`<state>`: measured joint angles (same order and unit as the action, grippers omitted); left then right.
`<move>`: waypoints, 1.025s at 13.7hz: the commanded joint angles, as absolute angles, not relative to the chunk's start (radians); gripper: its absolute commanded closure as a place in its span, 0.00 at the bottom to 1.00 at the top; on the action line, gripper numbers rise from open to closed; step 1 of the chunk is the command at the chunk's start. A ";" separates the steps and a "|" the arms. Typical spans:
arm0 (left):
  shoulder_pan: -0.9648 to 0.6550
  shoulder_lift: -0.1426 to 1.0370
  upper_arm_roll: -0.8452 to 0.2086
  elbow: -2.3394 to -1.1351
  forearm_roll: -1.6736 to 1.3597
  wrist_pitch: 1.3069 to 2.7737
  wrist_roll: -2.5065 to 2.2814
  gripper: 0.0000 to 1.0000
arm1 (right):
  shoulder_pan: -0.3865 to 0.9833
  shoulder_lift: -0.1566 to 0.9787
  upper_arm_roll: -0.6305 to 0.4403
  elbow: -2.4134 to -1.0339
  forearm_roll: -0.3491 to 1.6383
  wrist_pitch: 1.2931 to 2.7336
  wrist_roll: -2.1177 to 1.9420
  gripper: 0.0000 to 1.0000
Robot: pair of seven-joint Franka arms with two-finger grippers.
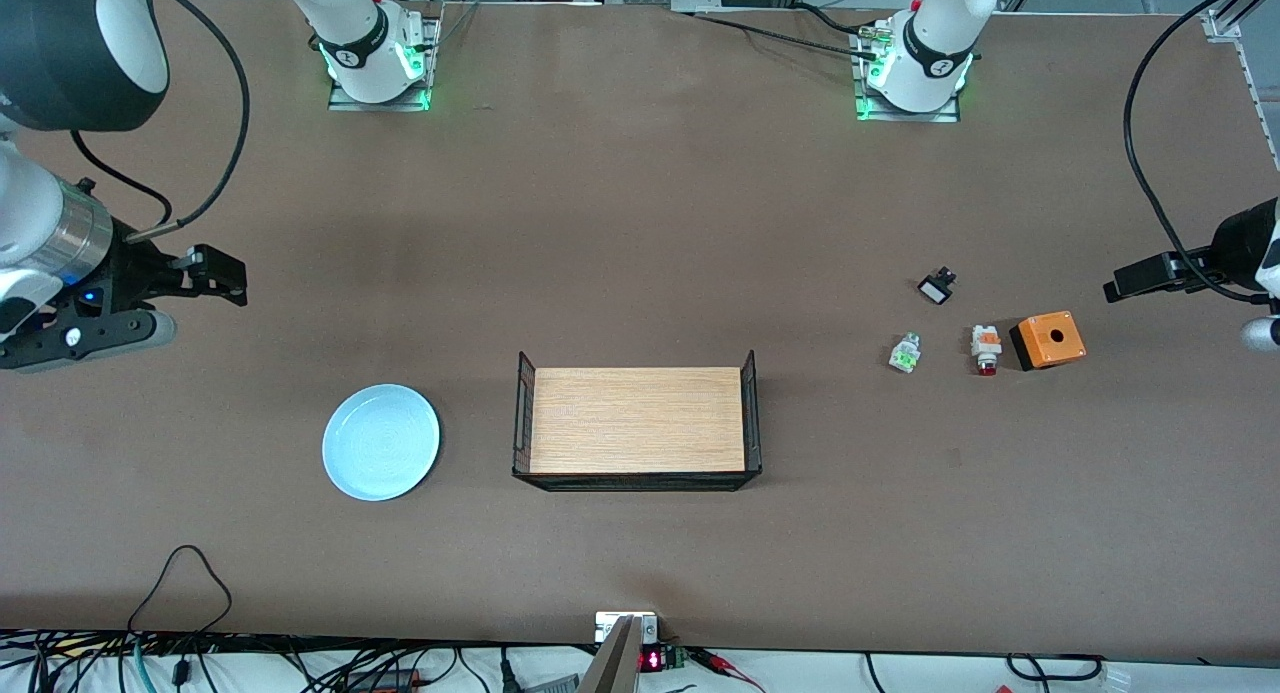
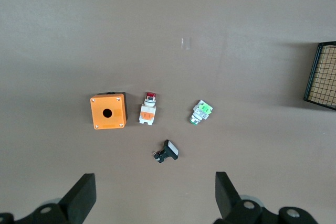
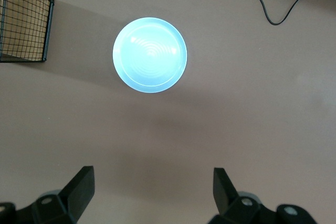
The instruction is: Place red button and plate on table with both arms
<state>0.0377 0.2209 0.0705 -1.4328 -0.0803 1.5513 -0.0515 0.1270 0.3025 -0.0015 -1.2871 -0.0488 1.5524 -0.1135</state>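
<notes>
The light blue plate (image 1: 381,442) (image 3: 150,55) lies flat on the brown table (image 1: 640,223) toward the right arm's end. The red button (image 1: 986,349) (image 2: 148,110), with a white body, orange block and red cap, lies on its side toward the left arm's end, between an orange box and a green part. My left gripper (image 2: 156,192) hangs open high over bare table beside the small parts, holding nothing. My right gripper (image 3: 153,187) hangs open high over bare table beside the plate, also holding nothing.
A wooden tray (image 1: 637,420) with black wire ends stands mid-table. Beside the button are an orange box with a hole (image 1: 1047,339) and a green-and-clear part (image 1: 905,354). A small black part (image 1: 937,287) lies farther from the front camera. Cables run along the near edge.
</notes>
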 commanded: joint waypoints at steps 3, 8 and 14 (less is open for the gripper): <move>0.040 0.212 0.061 -1.422 -0.091 1.529 -0.037 0.00 | 0.124 0.158 -0.002 -1.508 -0.049 1.608 0.084 0.00; -0.021 0.190 0.035 -1.365 -0.084 1.525 -0.034 0.00 | 0.109 0.078 -0.002 -1.609 -0.029 1.626 0.149 0.00; -0.072 0.250 0.031 -1.365 -0.064 1.528 -0.032 0.00 | 0.091 -0.031 0.002 -1.697 -0.026 1.609 0.138 0.00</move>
<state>-0.0699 0.2383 0.0247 -1.3822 -0.0799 1.5382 -0.0512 0.1139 0.0191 -0.0057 -1.6476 -0.0442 1.5995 0.1311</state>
